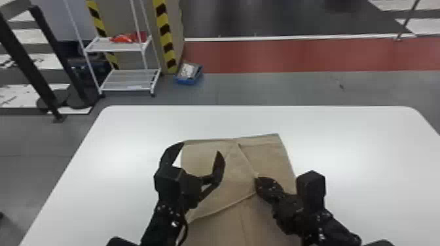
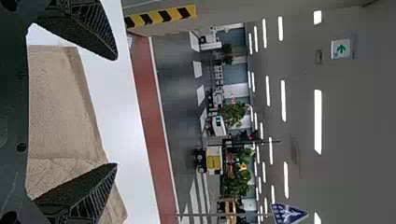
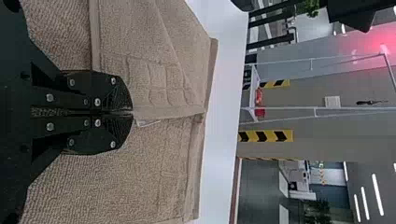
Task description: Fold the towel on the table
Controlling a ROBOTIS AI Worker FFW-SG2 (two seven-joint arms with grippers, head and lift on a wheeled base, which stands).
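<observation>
Table (image 1: 353,137) is white and wide, and in its middle, towards me, I see the towel (image 1: 268,155) lying partly folded, with one flap (image 1: 232,176) turned over it. My left gripper (image 1: 201,147) is above the towel's left part, its two fingers well apart, while my right gripper (image 1: 257,183) has its fingers together, clamped on the flap's corner.

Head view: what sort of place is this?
Probably an industrial or lab hall: a white wire rack, yellow-and-black hazard stripes and a red floor lane.
</observation>
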